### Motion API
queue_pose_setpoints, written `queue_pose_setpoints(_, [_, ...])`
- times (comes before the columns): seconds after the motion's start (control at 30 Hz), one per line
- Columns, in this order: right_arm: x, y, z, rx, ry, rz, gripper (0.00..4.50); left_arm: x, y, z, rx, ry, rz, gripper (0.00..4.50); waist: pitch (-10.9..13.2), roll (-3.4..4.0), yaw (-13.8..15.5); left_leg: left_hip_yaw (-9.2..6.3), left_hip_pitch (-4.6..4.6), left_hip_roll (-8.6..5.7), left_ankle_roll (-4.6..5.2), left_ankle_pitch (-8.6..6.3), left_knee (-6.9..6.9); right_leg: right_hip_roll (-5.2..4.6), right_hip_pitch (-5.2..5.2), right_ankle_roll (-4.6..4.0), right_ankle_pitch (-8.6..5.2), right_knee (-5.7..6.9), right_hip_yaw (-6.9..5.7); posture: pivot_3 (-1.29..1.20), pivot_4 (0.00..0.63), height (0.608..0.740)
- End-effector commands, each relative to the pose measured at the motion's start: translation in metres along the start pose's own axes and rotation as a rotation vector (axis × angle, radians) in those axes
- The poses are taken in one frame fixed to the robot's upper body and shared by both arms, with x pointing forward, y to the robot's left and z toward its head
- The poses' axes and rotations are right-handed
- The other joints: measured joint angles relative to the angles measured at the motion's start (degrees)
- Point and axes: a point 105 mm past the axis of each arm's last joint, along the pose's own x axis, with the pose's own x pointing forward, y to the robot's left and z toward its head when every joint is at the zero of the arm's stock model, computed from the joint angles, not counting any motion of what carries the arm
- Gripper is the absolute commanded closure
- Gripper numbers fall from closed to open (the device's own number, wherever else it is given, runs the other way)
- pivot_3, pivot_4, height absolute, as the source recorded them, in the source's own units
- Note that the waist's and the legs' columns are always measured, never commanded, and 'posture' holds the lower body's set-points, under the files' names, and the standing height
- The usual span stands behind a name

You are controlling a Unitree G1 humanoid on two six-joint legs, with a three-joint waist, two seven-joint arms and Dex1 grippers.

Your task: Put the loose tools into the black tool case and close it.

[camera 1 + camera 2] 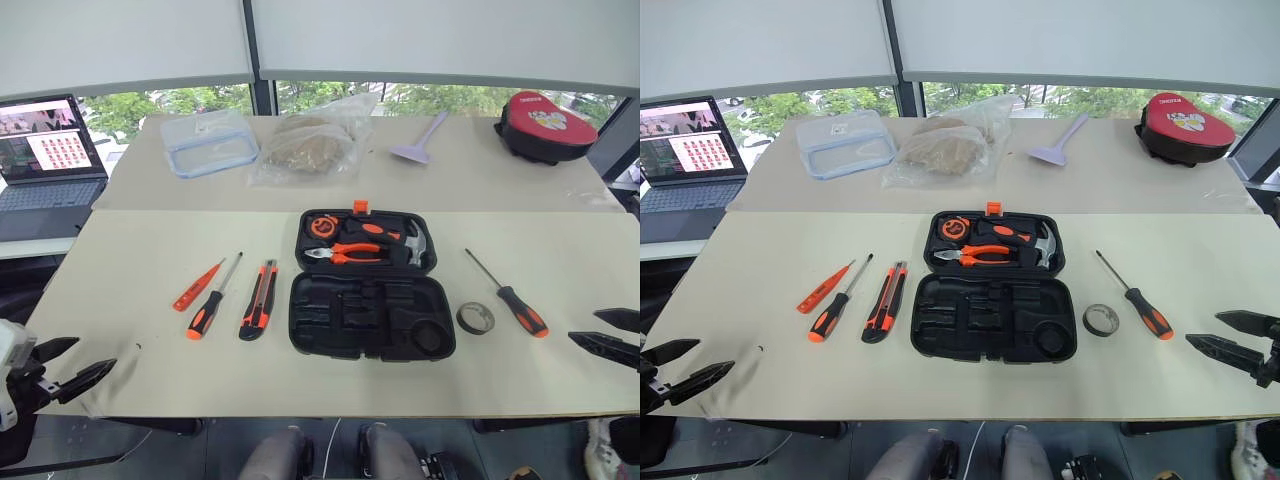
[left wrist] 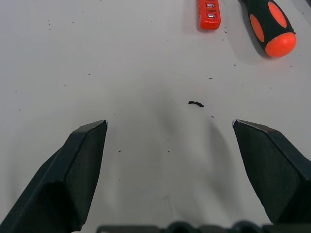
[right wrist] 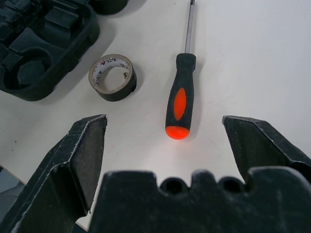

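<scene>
Your right wrist view adds the tape roll point(image 3: 112, 76) beside a screwdriver point(image 3: 180, 99); right gripper point(image 3: 165, 127) and left gripper point(image 2: 170, 131) released, empty, over the white table point(image 1: 140, 300); windows behind.

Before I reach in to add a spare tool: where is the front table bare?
Bare: the strip between the tester screwdriver and the left gripper, the front edge below the black tool case, and right of the lone screwdriver. Crowded: both sides of the case, by the utility knife and tape roll.

Table point(image 1: 120, 290): open case point(image 1: 370, 285), 5 tools.
</scene>
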Motion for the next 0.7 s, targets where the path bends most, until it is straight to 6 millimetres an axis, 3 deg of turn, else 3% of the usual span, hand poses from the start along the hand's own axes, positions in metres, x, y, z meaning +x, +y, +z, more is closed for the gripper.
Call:
queue_pose_setpoints(0.03, [-0.004,-0.003,0.006,-0.040,-0.022,-0.012,0.07,-0.002,0.001,0.012,0.026,-0.031,0.030,0.09,0.0,0.00,0.0,0.00,0.00,0.00,0.00,0.00,0.00,0.00,0.00,0.00,0.00,0.00,0.00,0.00,0.150,0.722])
queue_pose_setpoints(0.1, [-0.007,-0.005,0.021,-0.092,-0.069,-0.014,0.07,0.011,-0.005,0.026,0.044,-0.038,0.046,0.09,0.0,0.00,0.1,0.00,0.00,0.00,0.00,0.00,0.00,0.00,0.00,0.00,0.00,0.00,0.00,0.00,0.150,0.722])
queue_pose_setpoints(0.17, [-0.010,0.003,0.046,-0.129,-0.127,0.029,0.07,0.024,-0.024,0.047,0.064,-0.065,0.015,0.09,0.0,0.03,0.3,0.00,0.00,-0.01,-0.02,0.01,0.05,0.00,0.03,0.04,0.04,0.00,0.00,0.00,0.150,0.722])
queue_pose_setpoints(0.23, [-0.012,0.023,0.065,-0.183,-0.159,0.110,0.07,0.033,-0.047,0.069,0.026,-0.116,-0.046,0.09,0.0,0.12,0.5,0.01,-0.04,-0.01,-0.04,0.02,0.11,-0.01,0.04,0.08,0.09,0.01,0.01,0.00,0.150,0.722])
queue_pose_setpoints(0.33, [-0.017,0.063,0.082,-0.261,-0.201,0.227,0.07,0.045,-0.066,0.082,-0.002,-0.105,-0.072,0.09,0.0,0.14,0.6,0.00,-0.14,0.04,-0.31,0.17,0.08,0.09,0.02,0.08,0.10,0.04,0.02,0.00,0.150,0.722])
queue_pose_setpoints(0.4, [0.014,0.081,0.087,-0.310,-0.215,0.291,0.07,0.054,-0.070,0.082,-0.001,-0.053,-0.052,0.09,0.0,0.16,0.7,-0.04,-0.16,0.16,-0.45,0.10,0.07,0.30,0.00,0.05,0.08,0.06,0.04,0.00,0.150,0.722])
queue_pose_setpoints(0.47, [0.044,0.095,0.088,-0.364,-0.233,0.350,0.07,0.063,-0.068,0.079,-0.024,-0.004,-0.004,0.09,-0.1,-0.27,-0.3,-0.02,-0.07,0.36,-0.63,0.02,0.08,0.55,0.03,-0.03,0.10,0.04,0.14,0.00,0.150,0.722])
queue_pose_setpoints(0.57, [0.060,0.115,0.096,-0.422,-0.270,0.415,0.07,0.073,-0.069,0.072,-0.061,0.048,0.027,0.09,0.1,-0.40,-0.4,-0.03,0.00,0.41,-0.84,0.03,0.13,0.66,0.06,-0.22,0.15,0.03,0.14,0.00,0.150,0.722])
queue_pose_setpoints(0.7, [0.073,0.141,0.109,-0.458,-0.306,0.491,0.07,0.084,-0.085,0.062,-0.072,0.085,-0.007,0.09,0.1,-0.21,-0.2,-0.02,-0.10,0.33,-0.83,0.03,0.12,0.64,-0.16,-0.21,0.14,0.17,0.18,0.00,0.150,0.722])
